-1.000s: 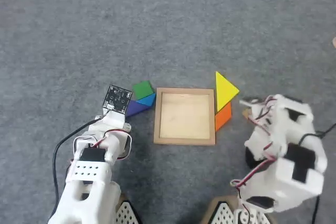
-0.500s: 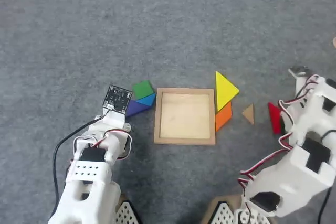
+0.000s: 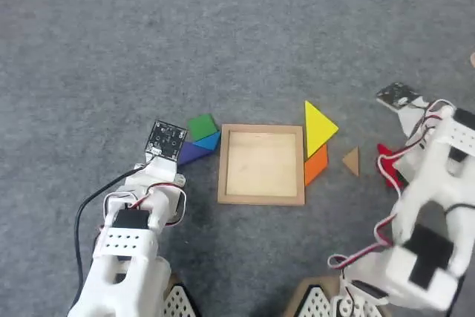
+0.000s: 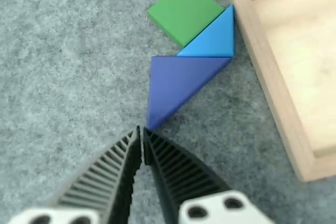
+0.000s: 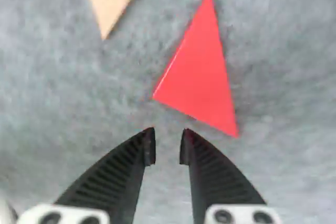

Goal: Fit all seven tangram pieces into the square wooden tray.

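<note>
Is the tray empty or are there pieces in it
Empty: the tray shows bare wood inside; the yellow piece and others lie outside it.

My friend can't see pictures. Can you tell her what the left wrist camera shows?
The left gripper, shut and holding nothing, points at a corner of a dark blue triangle on grey carpet. Beyond it, a light blue triangle and a green square lie edge to edge, and the wooden tray's rim runs alongside them.
</note>
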{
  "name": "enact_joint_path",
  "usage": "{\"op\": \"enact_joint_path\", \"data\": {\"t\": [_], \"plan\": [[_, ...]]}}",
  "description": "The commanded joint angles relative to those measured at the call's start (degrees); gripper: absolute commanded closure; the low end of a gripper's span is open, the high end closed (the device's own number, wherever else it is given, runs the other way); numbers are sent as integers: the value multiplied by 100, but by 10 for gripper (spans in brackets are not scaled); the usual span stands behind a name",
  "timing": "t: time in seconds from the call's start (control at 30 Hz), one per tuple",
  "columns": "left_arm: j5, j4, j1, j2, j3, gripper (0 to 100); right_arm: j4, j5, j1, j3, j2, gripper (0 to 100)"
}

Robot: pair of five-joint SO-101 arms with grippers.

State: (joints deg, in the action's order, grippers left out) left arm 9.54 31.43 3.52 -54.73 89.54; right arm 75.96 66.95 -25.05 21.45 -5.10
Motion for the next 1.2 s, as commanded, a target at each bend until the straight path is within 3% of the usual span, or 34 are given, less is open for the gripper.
{"op": "enact_joint_path", "data": {"t": [0.0, 0.17, 0.27, 0.67, 1.17], "plan": [[-9, -88, 0, 9, -242, 986, -224, 492, 189, 35, -479, 786], [-9, -88, 0, 9, -242, 986, -426, 993, 136, 44, -75, 643], [-9, -88, 0, 9, -242, 986, -532, 1354, 101, 18, 171, 652], [-9, -88, 0, 9, -242, 986, -1323, 1380, -180, 18, 1077, 661], [-9, -88, 0, 9, -242, 986, -435, 607, 110, 62, 1226, 660]]}}
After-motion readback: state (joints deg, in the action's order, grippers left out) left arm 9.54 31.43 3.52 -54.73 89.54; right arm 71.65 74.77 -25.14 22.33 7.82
